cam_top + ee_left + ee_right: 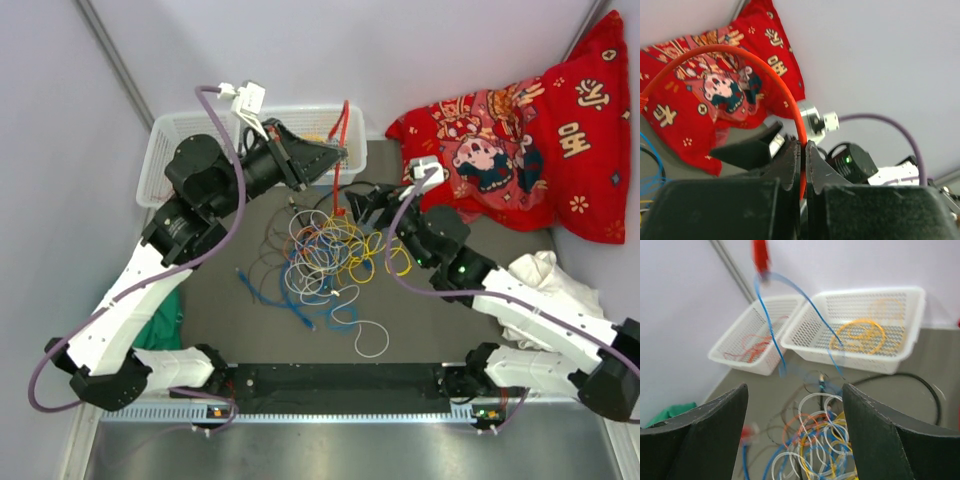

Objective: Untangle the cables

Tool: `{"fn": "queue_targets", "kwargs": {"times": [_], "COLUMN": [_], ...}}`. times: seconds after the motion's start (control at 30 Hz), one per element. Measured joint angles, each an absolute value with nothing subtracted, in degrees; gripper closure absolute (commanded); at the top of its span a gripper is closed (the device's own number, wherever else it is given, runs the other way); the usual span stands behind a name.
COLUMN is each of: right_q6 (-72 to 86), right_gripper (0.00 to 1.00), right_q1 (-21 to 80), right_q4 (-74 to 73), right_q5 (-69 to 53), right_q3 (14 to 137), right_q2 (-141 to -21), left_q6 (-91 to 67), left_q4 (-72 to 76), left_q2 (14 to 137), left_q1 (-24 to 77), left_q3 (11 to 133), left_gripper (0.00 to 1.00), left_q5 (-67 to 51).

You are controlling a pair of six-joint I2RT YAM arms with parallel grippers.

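Left fingers clamped on a red cable beside the basket; right fingers spread with nothing in them.

On my overhead feed the left gripper [338, 157] sits at the rim of the white basket [300, 108]. My left wrist feed shows its two fingers [790, 165] pinched together on the red cable [750, 55], which runs straight between them and arcs up and away to the left. The cable tangle [325, 255] lies on the grey table [230, 310] between the two arms, on the near side of that grip. The right gripper [795, 390] hovers above the far side of the tangle, its jaws wide apart and no wire between them. A blue cable [767, 320] loops up ahead of it, apart from both fingers.
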State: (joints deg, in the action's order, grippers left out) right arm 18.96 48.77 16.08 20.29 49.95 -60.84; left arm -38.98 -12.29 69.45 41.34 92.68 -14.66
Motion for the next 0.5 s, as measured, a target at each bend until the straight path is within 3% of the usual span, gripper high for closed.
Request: {"fn": "queue_targets", "kwargs": {"times": [0.2,0.27,0.33,0.37,0.4,0.43,0.5], "right_q6": [19.9,20.3,20.8,20.9,21.0,21.5,22.7], "right_gripper": [0.27,0.33,0.59,0.82,0.93,1.0,1.0], "right_q1": [48.1,48.1,48.1,47.9,47.8,47.7,47.3], "right_q4": [20.6,21.6,22.0,22.1,22.0,21.8,21.3], "right_q5": [14.4,12.9,12.0,11.6,11.2,10.9,10.3], "right_q3": [56.8,58.7,60.0,60.2,60.4,60.7,60.9], "right_q2": [-67.6,-70.0,-72.4,-73.6,-74.5,-75.7,-77.8], "left_q6": [-40.0,-40.4,-40.7,-40.8,-40.9,-40.9,-40.9], "left_q4": [-13.9,-13.8,-13.8,-13.8,-13.8,-13.8,-13.8], "left_q2": [67.6,66.7,65.7,65.3,65.0,64.8,64.4], "left_q1": [41.3,41.3,41.3,41.3,41.3,41.3,41.3], "left_q3": [90.1,89.4,88.9,88.8,88.8,88.8,88.7], "left_gripper": [1.0,1.0,1.0,1.0,1.0,1.0,1.0], "left_q5": [-17.5,-18.0,-18.8,-19.1,-19.4,-19.7,-20.1]}}
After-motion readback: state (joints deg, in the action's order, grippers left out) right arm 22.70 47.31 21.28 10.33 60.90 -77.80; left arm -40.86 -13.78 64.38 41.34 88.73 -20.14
